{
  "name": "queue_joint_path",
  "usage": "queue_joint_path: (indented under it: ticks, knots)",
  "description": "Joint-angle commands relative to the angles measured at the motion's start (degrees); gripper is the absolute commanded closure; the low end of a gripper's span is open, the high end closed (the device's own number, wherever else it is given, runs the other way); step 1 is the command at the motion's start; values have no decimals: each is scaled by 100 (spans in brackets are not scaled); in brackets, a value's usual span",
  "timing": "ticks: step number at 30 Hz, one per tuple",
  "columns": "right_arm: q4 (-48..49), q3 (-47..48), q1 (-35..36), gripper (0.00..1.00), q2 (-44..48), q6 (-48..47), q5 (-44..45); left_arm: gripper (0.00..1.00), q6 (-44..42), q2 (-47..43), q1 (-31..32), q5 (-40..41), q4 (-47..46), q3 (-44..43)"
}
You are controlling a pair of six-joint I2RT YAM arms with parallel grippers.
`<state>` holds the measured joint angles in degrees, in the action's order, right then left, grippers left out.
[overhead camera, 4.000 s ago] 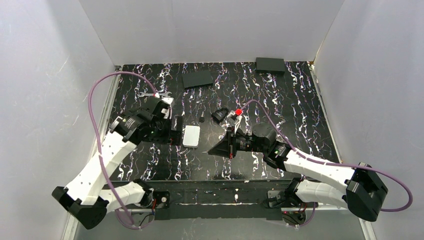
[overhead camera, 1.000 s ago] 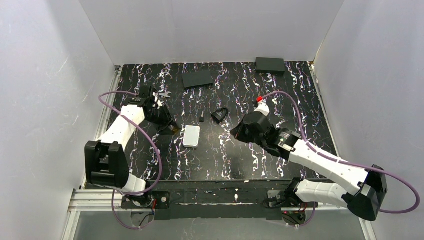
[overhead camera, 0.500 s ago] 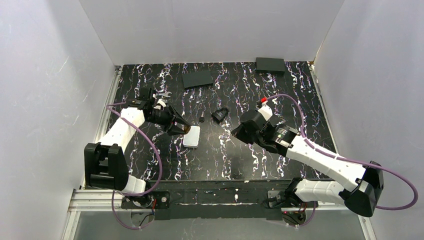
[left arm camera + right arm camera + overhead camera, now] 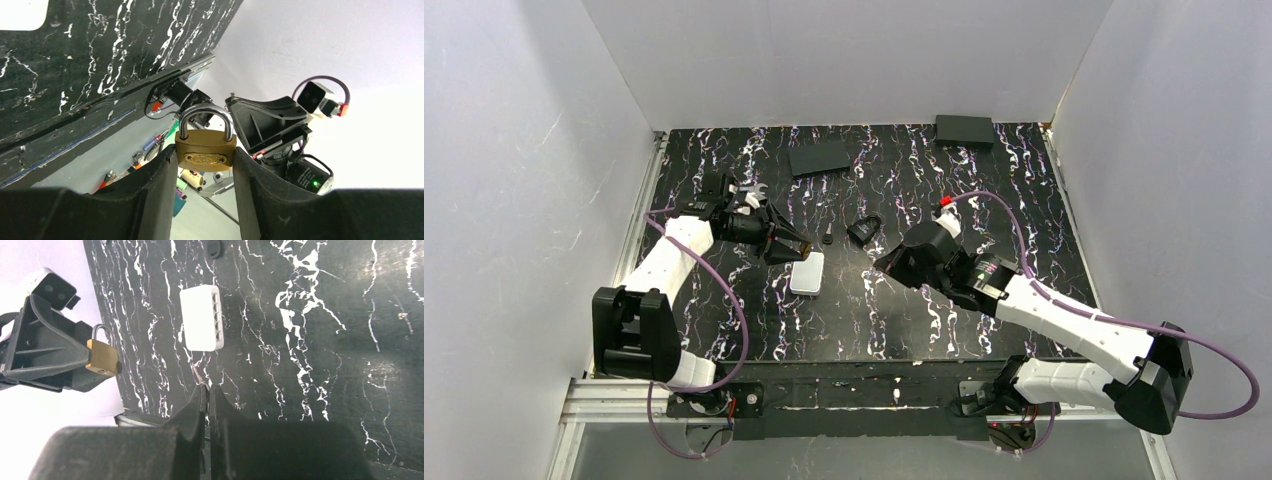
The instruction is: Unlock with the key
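Brass padlock (image 4: 205, 152) pinched in the left hand (image 4: 205, 165) left of the bench's (image 4: 924, 180) middle, with a white box (image 4: 807, 272) just below it. Mid-bench, the right hand (image 4: 207, 390) is pressed together on what looks like the key (image 4: 198, 376) — a thin sliver past its tips.

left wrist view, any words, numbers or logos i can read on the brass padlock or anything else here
No text can be read in any view.
Oval stamped plate on the brass padlock with a steel shackle, clamped in the left gripper: lettering too blurred to read.
The white rectangular box with a row of ports, right wrist view: no print visible.
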<state>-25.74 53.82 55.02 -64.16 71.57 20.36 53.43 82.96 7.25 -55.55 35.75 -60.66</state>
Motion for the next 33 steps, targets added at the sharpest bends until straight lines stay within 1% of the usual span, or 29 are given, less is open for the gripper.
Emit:
queue_joint_path:
  ticks: [1,5,8,11,15,16,20,26,33]
  knots:
    - [784,-159,60,99,158,-57,-244,100,45,-288,5,-683,-234,-9]
    - [1123,-267,83,99,140,77,-428,100,116,-344,5,-754,-465,42]
    - [1467,-452,92,99,145,349,-579,100,269,-491,5,-687,-845,134]
    - [2115,-744,85,99,156,759,-762,100,815,-800,8,-456,-1841,464]
    - [2596,-767,94,99,-41,1213,-955,100,1807,-1393,5,224,-3754,1175]
    - [2725,-742,94,99,-118,1314,-1004,100,1907,-1493,14,368,-4040,1246]
    - [3460,-755,96,99,-377,1818,-1269,100,1717,-1628,50,723,-4323,1195]
    - [4650,-858,95,99,-786,2735,-1526,100,2442,-1829,58,1047,-5832,1543]
    - [5862,-711,105,99,-1076,3549,-1415,100,2829,-1912,60,1403,-7194,1642]
